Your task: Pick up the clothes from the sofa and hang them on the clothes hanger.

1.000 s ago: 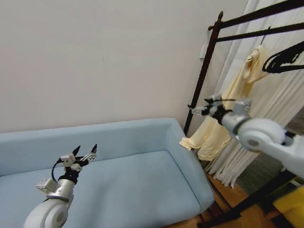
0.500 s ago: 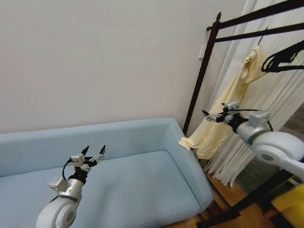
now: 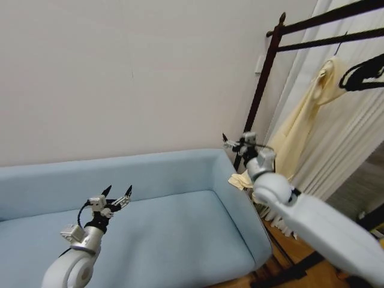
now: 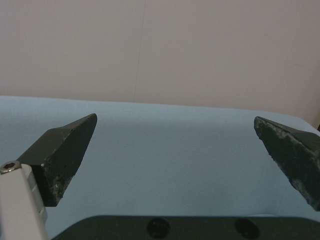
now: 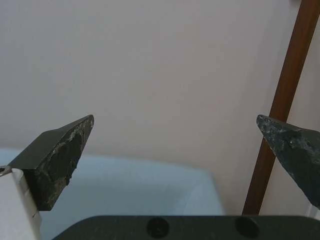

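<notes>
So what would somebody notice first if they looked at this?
Probably the yellow shirt, hanging on the dark clothes rack at the right. Next comes the big light blue sofa stretching across the lower left. The left gripper hovers over the seat, and the right gripper is up by the sofa's right end near the rack, both with jaws wide open.
</notes>
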Available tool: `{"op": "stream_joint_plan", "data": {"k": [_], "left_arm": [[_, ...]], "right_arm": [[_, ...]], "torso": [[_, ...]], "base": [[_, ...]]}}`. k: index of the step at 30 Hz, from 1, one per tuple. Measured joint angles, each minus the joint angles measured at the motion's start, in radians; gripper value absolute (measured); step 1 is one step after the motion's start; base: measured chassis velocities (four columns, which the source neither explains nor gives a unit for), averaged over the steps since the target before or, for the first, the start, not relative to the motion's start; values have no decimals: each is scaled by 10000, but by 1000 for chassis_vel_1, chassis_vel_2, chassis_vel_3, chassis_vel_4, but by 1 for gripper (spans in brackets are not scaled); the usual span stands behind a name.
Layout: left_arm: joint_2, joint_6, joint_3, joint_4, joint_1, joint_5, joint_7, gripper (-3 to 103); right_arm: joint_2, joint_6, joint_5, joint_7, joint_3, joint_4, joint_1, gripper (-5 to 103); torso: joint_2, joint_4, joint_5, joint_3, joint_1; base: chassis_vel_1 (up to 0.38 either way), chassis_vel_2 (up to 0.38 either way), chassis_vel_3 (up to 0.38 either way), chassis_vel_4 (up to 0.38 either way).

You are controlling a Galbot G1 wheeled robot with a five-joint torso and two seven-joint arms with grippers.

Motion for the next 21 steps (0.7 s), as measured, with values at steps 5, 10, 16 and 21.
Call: {"op": "stream_joint_plan", "data": {"k": [5, 10, 16, 21], "left_arm": [[-704, -162, -879, -554, 958, 52, 393, 100], [-1497, -605, -844, -776, 1719, 497, 621, 100], [-2082, -1576, 77, -610, 2130, 1950, 708, 100], [-2662, -1999, 534, -460, 2159, 2865, 567, 100]], "right_arm": [[365, -553, -712, 53, 571, 1251, -1985, 100], [1569, -571, -2688, -631, 1786, 1776, -4466, 100], [4302, 306, -5668, -2179, 3524, 1861, -6809, 100], [5453, 536, -6691, -2065, 3215, 1923, -7242, 100]], "torso": [[3, 23, -9, -1, -3], [3, 12, -7, -2, -3], [4, 5, -6, -3, -4], [3, 15, -10, -1, -2]], "base": [[0, 0, 0, 0], [0, 0, 0, 0], [0, 0, 0, 0], [0, 0, 0, 0]]}}
